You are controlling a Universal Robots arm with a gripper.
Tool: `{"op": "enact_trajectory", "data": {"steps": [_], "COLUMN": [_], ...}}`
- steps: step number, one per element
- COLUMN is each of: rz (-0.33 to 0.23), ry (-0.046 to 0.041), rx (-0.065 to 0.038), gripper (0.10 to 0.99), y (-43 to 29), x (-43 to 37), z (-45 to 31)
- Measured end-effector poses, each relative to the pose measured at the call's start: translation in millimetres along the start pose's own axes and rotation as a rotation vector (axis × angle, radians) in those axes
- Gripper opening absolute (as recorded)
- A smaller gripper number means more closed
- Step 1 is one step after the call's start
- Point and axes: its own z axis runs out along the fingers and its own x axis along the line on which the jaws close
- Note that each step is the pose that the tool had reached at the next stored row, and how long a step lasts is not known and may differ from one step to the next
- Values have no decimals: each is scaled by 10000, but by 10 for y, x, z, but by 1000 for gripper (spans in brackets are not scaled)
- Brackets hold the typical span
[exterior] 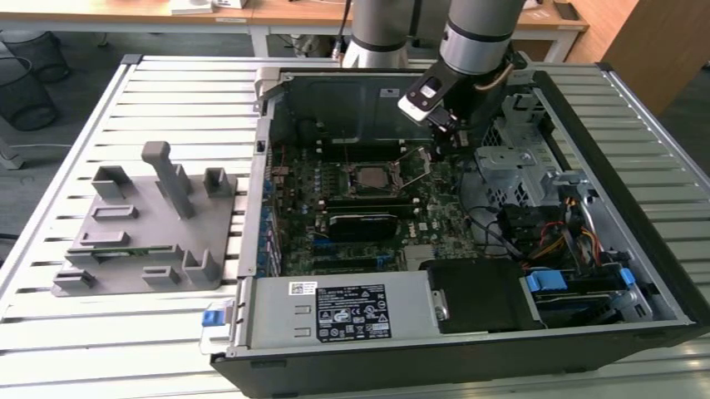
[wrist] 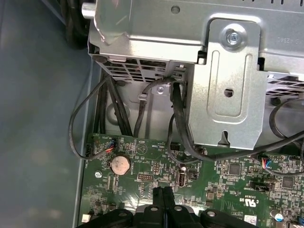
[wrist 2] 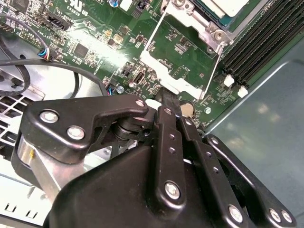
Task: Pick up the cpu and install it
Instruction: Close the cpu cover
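Note:
The cpu (wrist 2: 227, 6), a small square chip with a pale silver top, lies in the motherboard's socket (exterior: 368, 176) inside the open computer case. The socket's metal load frame (wrist 2: 176, 56) stands hinged open beside it, with its thin wire lever (wrist 2: 213, 71) raised. My gripper (wrist 2: 167, 97) hangs just past the far edge of that frame, on the exterior view's right of the socket (exterior: 445, 137). Its black fingers (wrist: 164, 194) are pressed together with nothing visible between them, their tips low over the green board.
A silver drive cage (wrist: 228, 80) with black cables (wrist: 178, 128) rises close to the gripper. A coin battery (wrist: 119, 164) and memory slots (wrist 2: 259, 40) sit on the board. A grey fixture (exterior: 145, 224) holding a green memory strip (exterior: 108, 241) lies outside the case, at the exterior view's left.

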Motion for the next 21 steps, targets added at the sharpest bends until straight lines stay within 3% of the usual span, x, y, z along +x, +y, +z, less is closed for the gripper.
{"op": "enact_trajectory", "data": {"steps": [10,21], "rz": [0,0], "ry": [3,2], "rx": [0,1], "gripper": [106,106], "y": [-21,-108], "x": [3,11], "z": [-1,-17]}}
